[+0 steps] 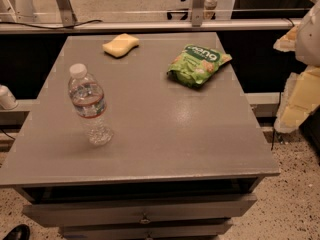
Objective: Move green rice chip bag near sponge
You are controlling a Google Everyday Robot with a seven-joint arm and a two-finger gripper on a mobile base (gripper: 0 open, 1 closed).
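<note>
The green rice chip bag (198, 64) lies flat on the far right part of the grey table top (165, 134). The pale yellow sponge (121, 44) lies near the far edge, to the left of the bag and well apart from it. My gripper (296, 70) hangs off the table's right side, above floor level and to the right of the bag. Its yellowish pads (301, 100) stand apart with nothing between them. It is open and touches nothing.
An upright clear water bottle (90, 105) with a white cap stands on the left half of the table. The table has drawers (145, 215) below its front edge. A metal rail (150, 25) runs behind the table. A white object (6, 97) sits off the left side.
</note>
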